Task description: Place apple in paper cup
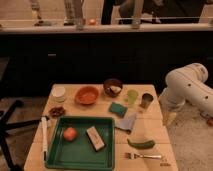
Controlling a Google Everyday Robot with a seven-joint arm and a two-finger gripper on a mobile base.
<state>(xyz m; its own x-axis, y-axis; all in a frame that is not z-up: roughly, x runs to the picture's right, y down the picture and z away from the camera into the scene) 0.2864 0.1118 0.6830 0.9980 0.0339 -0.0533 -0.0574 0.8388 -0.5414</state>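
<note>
Approach stage: gripper [169, 118] hangs empty, jaws apart, well right of the green tray [82, 152]. Next, reach the apple [70, 133] in the tray's left half; paper cup [59, 93] stands beyond its far-left corner.

Orange bowl [87, 95], green tray [80, 153], perhaps fork [143, 156]

Pale wooden surface [152, 126]; glossy green plastic tray [80, 152]; smooth apple [70, 133]; matt paper cup [59, 93]; the jaws, beside the surface's right edge, seem smooth plastic.
</note>
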